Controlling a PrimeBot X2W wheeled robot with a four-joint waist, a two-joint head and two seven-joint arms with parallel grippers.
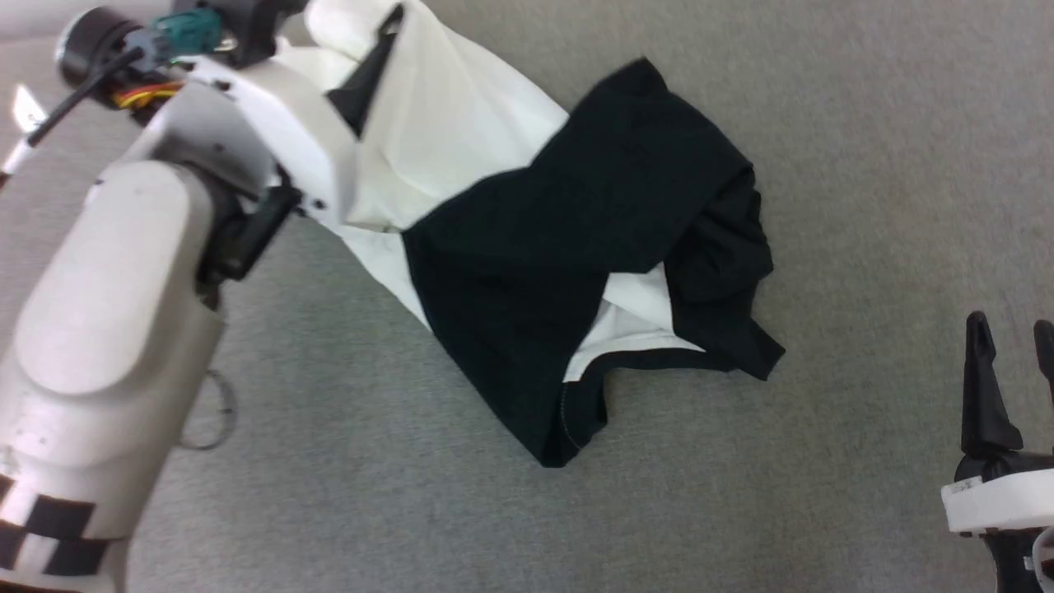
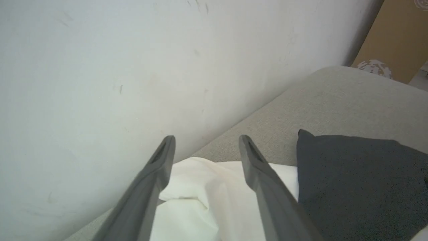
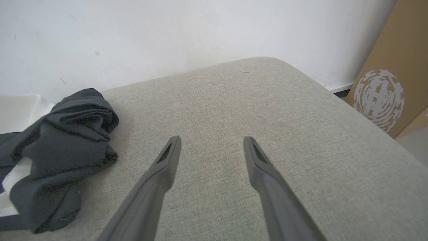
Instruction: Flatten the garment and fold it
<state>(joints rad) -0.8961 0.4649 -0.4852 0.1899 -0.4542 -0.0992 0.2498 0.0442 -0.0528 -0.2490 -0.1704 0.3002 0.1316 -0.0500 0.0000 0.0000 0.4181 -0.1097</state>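
The garment [image 1: 527, 239] lies crumpled on the grey cushioned surface, its white body toward the upper left and black parts bunched across the middle and right. In the left wrist view my left gripper [image 2: 206, 142] is open, its two fingers spread just above the garment's white fabric [image 2: 200, 197], nothing between them; a black part [image 2: 354, 180] lies to their right. My left arm [image 1: 123, 272] reaches up the left side of the head view. My right gripper [image 3: 212, 142] stands open over bare cushion, with the black bunch of the garment [image 3: 63, 150] off to its left. It also shows at the lower right [image 1: 1009, 329].
A white wall [image 2: 133, 67] runs along the far edge of the grey cushion [image 3: 267, 117]. A brown cardboard box with a white round print [image 3: 384, 93] stands beyond the cushion's rounded right corner. Bare cushion lies right of and below the garment.
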